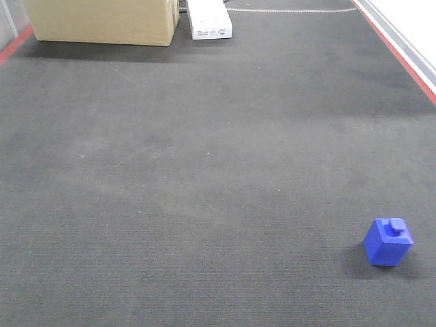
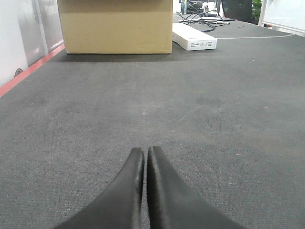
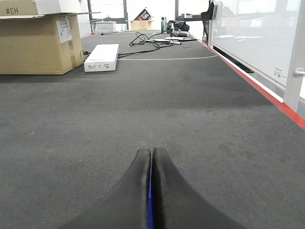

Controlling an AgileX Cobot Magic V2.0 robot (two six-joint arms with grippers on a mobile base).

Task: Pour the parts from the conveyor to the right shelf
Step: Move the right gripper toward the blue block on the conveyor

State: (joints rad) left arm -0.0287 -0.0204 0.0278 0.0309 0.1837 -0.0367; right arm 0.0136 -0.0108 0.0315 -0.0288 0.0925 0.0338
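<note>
One bright-blue part [image 1: 388,241], a small block with a square knob on top, stands upright on the dark grey conveyor [image 1: 204,170] near its front right. No gripper shows in the exterior view. My right gripper [image 3: 151,150] is shut, hovering well above the belt. A thin blue sliver of the part [image 3: 150,205] shows through the slit between its fingers, behind and below them. My left gripper [image 2: 145,149] is shut on nothing, over bare belt. The right shelf is out of view.
A cardboard box [image 1: 102,20] and a flat white box [image 1: 210,20] sit at the belt's far end. Cables [image 3: 152,40] lie beyond them. A red edge [image 1: 402,54] runs along the belt's right side, with a white panel wall [image 3: 252,33] beside it.
</note>
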